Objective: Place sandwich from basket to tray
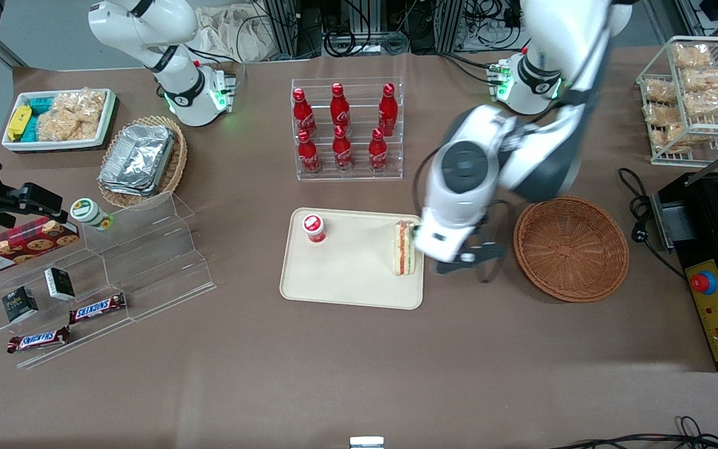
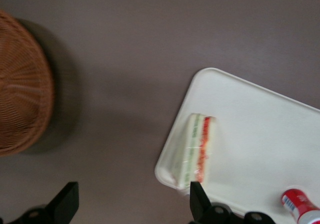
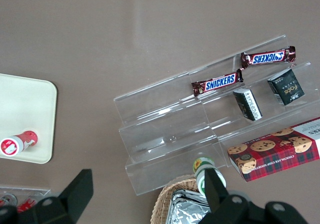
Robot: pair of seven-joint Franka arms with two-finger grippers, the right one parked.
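Sandwich (image 1: 404,248) on tray (image 1: 346,287), basket (image 1: 571,248) empty.
Placement looks done: the wedge lies at the tray's edge nearest the basket; the gripper (image 1: 466,265) hovers between them, fingers wide, holding nothing. Only withdrawal seems left.

I read SNICKERS on two chocolate bars (image 3: 215,83) (image 3: 267,57) on the clear stepped shelf (image 3: 165,134), and WALKERS on the cookie box (image 1: 16,245) beside them.
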